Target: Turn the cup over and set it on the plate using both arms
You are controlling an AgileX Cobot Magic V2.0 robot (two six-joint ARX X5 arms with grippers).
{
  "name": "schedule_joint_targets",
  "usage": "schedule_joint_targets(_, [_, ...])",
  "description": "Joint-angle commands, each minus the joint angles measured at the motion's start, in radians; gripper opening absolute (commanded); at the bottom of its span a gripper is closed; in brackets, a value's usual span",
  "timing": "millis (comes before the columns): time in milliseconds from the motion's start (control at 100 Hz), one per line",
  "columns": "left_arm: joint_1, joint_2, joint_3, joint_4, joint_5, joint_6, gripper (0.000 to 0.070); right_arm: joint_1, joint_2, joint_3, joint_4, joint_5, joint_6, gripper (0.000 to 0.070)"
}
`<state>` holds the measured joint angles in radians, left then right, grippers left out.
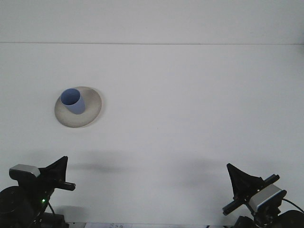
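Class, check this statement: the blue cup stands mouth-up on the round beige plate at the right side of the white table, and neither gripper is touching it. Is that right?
One detail is wrong. In the front view the blue cup stands mouth-up on the round beige plate at the left side of the white table, not the right. Neither the left gripper nor the right gripper touches it.

One blue cup. One pale round plate. One white table. Two black grippers: left gripper at lower left edge, right gripper at lower right edge.
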<state>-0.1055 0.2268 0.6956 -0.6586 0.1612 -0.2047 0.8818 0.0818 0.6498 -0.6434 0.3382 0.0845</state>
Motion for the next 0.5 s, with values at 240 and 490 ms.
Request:
schedule_joint_targets(240, [0.001, -0.006, 0.013, 0.010, 0.004, -0.003, 0.0016, 0.009, 0.004, 0.004, 0.015, 0.003, 0.013, 0.0004])
schedule_joint_targets(490, [0.032, -0.108, -0.209, 0.273, -0.075, 0.272, 0.0016, 0.009, 0.004, 0.004, 0.015, 0.003, 0.013, 0.0004])
